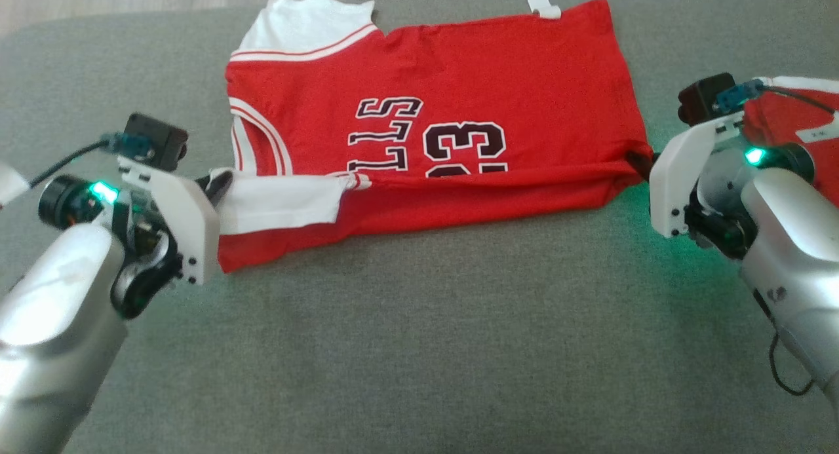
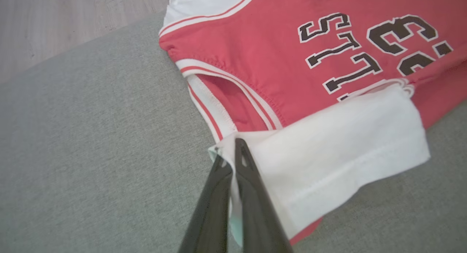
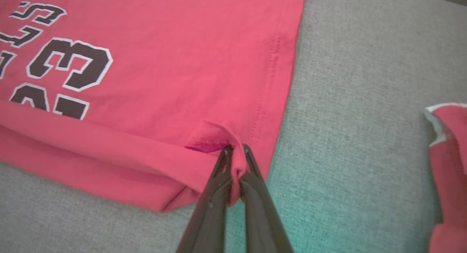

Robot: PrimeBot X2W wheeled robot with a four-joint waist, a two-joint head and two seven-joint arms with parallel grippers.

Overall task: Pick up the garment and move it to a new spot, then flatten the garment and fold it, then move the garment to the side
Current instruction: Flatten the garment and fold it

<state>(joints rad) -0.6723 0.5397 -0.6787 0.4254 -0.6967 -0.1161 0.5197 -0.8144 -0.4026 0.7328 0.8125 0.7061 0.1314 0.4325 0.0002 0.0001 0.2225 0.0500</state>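
The garment (image 1: 426, 100) is a red jersey with white sleeves and black lettering, lying on the grey cushion with its near long edge turned over onto itself. My left gripper (image 1: 219, 182) is shut on the white sleeve (image 2: 328, 161) at the garment's left end; in the left wrist view the gripper (image 2: 228, 154) pinches the sleeve's edge. At the other end, my right gripper (image 1: 639, 160) is shut on the red hem corner (image 3: 219, 136), and the right wrist view shows the gripper (image 3: 235, 149) with cloth bunched between its fingers.
The grey cushion (image 1: 419, 349) spreads wide toward me. A second red and white cloth (image 1: 796, 116) lies at the far right behind my right wrist. A wooden floor (image 2: 54, 23) lies past the cushion's far edge.
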